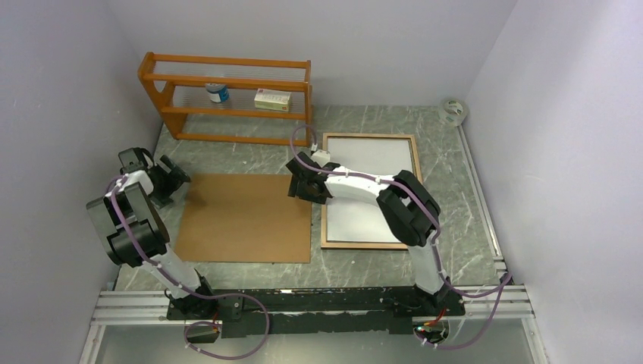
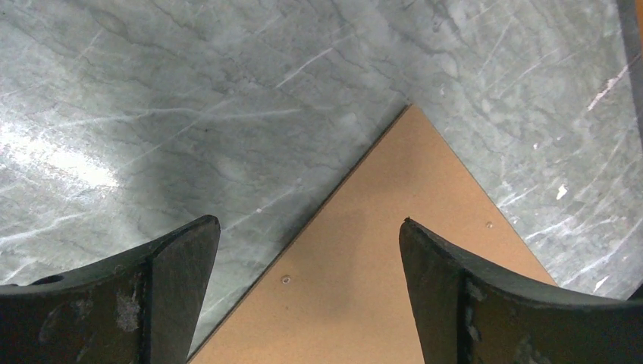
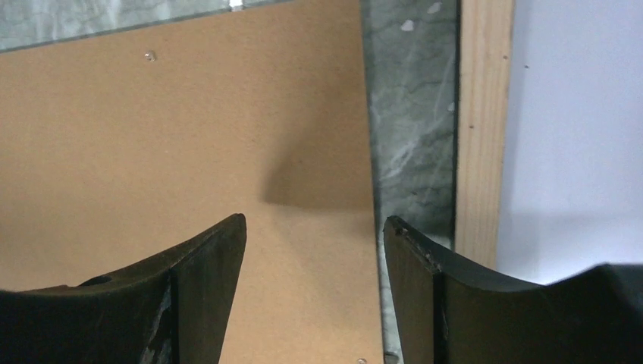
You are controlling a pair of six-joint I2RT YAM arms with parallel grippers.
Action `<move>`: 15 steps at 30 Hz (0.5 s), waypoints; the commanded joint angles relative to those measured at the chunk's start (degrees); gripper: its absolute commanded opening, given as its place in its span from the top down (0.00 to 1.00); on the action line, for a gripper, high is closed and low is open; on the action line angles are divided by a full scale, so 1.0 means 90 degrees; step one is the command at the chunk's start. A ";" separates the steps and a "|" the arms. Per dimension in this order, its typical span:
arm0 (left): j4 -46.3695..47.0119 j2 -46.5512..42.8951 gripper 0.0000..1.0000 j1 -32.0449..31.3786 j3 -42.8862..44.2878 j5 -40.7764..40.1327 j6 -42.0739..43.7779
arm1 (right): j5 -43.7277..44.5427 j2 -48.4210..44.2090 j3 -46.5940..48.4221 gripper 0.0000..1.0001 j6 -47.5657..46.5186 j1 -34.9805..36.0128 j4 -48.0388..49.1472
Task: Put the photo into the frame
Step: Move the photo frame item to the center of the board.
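Observation:
The frame (image 1: pixel 369 136) lies on the right of the table with its light wood reverse up. A white sheet, the photo's plain reverse (image 1: pixel 371 155), fills it. The frame's wood edge (image 3: pixel 478 129) and the white sheet (image 3: pixel 576 136) also show in the right wrist view. My right gripper (image 1: pixel 303 184) (image 3: pixel 315 220) is open and empty, low over the right edge of the brown backing board (image 1: pixel 246 216) (image 3: pixel 152 152), just left of the frame. My left gripper (image 1: pixel 170 182) (image 2: pixel 309 221) is open and empty over the board's far left corner (image 2: pixel 394 265).
An orange-brown shelf rack (image 1: pixel 227 95) stands at the back left with a jar (image 1: pixel 217 92) and a small box (image 1: pixel 272 99) on it. A tape roll (image 1: pixel 453 110) lies at the back right. Walls close in both sides. A metal rail (image 1: pixel 318 299) runs along the near edge.

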 commanded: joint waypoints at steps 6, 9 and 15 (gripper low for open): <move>0.0038 0.0606 0.07 0.0009 0.0090 0.0469 0.0112 | -0.0459 0.0207 0.0089 0.27 0.0088 -0.0010 0.0235; -0.0143 0.0783 0.11 0.0010 0.0226 0.0867 -0.0059 | -0.0728 0.0155 0.0022 0.26 0.0025 -0.0059 0.0424; -0.0512 0.1247 0.23 0.0009 0.0409 0.1884 -0.0496 | -0.1722 -0.0164 -0.0224 0.28 -0.0190 -0.0238 0.1320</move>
